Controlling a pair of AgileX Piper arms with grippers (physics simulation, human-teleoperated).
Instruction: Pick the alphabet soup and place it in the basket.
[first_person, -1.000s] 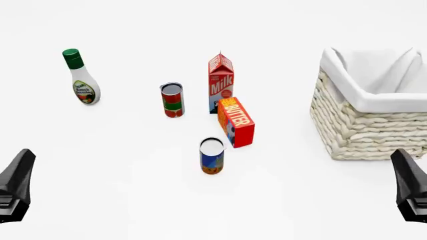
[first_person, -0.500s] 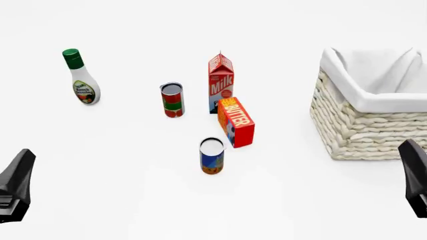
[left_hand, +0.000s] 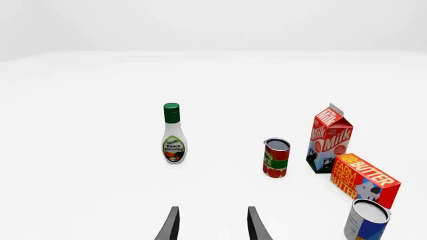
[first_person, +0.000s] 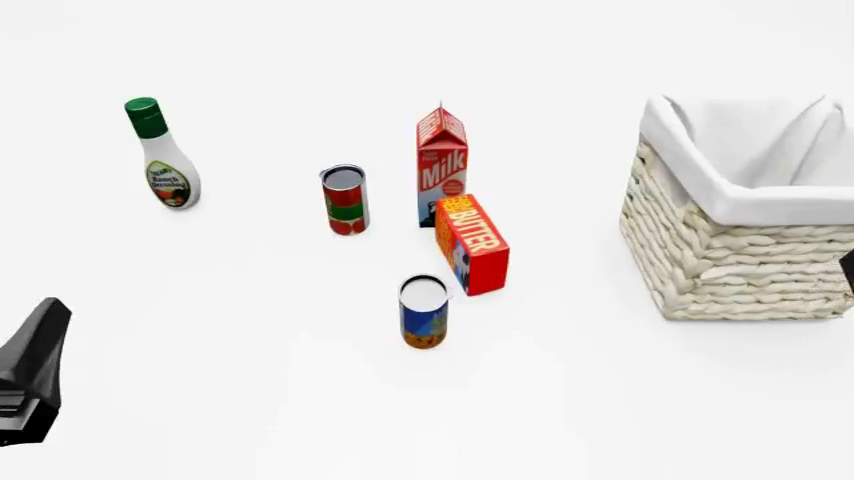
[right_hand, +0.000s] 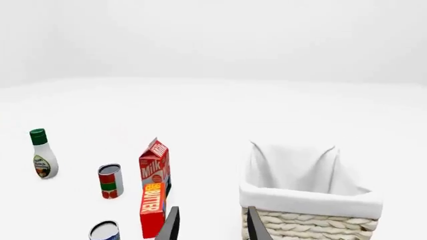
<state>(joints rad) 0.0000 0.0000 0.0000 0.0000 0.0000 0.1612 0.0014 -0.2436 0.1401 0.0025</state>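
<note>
The alphabet soup (first_person: 423, 312) stands upright near the middle of the table, a small can with a silver-white top and a blue label; it also shows in the left wrist view (left_hand: 366, 220) and the right wrist view (right_hand: 105, 231). The basket (first_person: 727, 262), woven and cream with a white lining, stands at the right, also in the right wrist view (right_hand: 308, 198). My left gripper (first_person: 51, 316) hangs at the near left, far from the can, open and empty (left_hand: 212, 227). My right gripper (right_hand: 211, 227) is open and empty; only a black sliver (first_person: 849, 272) shows beside the basket.
A butter box (first_person: 471, 243) lies just behind and right of the soup can, with a milk carton (first_person: 442, 165) behind it. A red-and-green can (first_person: 344, 200) stands left of the carton. A ranch dressing bottle (first_person: 163, 160) stands at the far left.
My right gripper has moved up and to the right, almost out of the front view. The left gripper and all objects have stayed put.
</note>
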